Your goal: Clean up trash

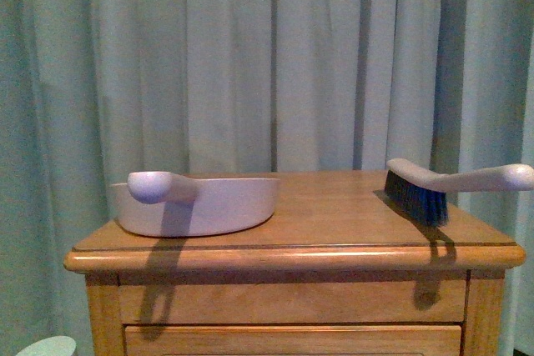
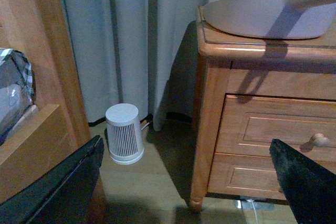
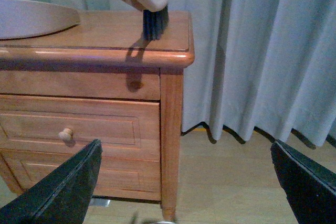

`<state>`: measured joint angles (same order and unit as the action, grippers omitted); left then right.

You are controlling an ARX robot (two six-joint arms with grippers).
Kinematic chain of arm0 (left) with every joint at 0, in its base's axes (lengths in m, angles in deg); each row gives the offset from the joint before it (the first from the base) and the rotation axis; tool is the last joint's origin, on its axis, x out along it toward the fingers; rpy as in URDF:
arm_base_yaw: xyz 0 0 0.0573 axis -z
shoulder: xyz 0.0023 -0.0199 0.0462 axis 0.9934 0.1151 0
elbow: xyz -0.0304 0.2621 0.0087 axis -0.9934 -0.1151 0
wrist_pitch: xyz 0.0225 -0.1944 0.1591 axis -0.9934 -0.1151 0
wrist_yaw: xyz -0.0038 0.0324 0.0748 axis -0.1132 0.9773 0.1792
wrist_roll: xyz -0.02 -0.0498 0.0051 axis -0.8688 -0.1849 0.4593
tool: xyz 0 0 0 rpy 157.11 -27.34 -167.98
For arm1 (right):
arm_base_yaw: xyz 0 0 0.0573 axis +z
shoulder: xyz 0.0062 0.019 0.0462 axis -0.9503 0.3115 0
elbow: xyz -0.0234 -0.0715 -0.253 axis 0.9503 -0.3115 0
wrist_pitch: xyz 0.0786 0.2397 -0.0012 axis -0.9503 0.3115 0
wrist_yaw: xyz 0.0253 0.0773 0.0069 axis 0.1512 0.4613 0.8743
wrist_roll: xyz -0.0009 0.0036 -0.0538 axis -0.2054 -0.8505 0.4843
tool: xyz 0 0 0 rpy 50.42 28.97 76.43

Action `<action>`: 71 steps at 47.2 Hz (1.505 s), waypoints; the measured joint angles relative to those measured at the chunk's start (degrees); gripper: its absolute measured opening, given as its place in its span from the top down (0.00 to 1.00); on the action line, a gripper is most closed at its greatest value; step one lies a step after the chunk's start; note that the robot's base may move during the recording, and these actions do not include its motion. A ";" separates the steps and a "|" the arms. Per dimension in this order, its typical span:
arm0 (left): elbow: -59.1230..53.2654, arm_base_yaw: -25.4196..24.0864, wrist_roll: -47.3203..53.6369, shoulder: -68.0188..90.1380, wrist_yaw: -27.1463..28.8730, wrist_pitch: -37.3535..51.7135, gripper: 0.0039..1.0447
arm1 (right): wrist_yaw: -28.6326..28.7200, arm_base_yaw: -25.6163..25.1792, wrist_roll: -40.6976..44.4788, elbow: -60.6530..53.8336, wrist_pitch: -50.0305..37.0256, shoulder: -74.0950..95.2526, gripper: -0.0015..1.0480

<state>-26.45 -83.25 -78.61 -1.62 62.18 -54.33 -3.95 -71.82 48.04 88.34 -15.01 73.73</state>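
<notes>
left pincer [image 2: 185, 142] is spread wide: its two dark fingers [image 2: 58, 187] show only at the lower corners of the left wrist view, cut off by the frame, with nothing between them. right pincer [image 3: 185, 144] is likewise spread and pinches nothing, its fingers [image 3: 58, 187] also cropped. neither arm shows in the front view.

the trash cannot be seen in any of the three views, so i cannot tell where it lies.

on the wooden worktop [image 1: 334, 214] a pale pink dustpan [image 1: 209, 204] sits toward the left with its handle pointing at the camera, hiding what may be inside it. well apart, at the right, a brush [image 1: 434, 185] stands on its dark bristles, its handle reaching past the worktop's edge. grey curtains [image 1: 250, 56] hang behind.

below, two drawers have small round knobs [image 3: 65, 134]. a white ribbed canister [image 2: 124, 134] stands on the floor [image 2: 157, 182] near the curtain. any lettering on it is too small to make out. at the left wrist view's edge, a crinkled, shiny plastic bag is mostly cut off beside a wooden frame [image 2: 31, 40]. a pale rounded shape [image 1: 46, 346] in the front view's lower corner is cropped beyond recognition.
</notes>
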 joint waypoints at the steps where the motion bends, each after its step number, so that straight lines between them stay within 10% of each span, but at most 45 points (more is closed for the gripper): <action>1: 0.00 0.00 -0.02 -0.02 0.00 0.00 0.07 | 0.00 0.00 0.00 0.00 0.00 0.02 0.07; 53: 0.11 -0.28 -0.81 0.26 -1.09 -0.55 0.07 | -0.02 0.00 0.00 0.00 0.00 0.00 0.07; 60: 4.26 -6.97 -10.32 13.14 -16.55 -8.61 0.07 | -0.02 0.00 0.00 0.00 0.00 0.00 0.07; 71: 19.10 -4.00 -2.01 39.45 -8.72 -2.27 0.07 | -0.02 0.00 0.00 0.00 0.00 0.00 0.07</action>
<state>-7.34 -87.25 -80.62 37.84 53.46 -56.60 -3.97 -71.82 48.04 88.34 -15.01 73.73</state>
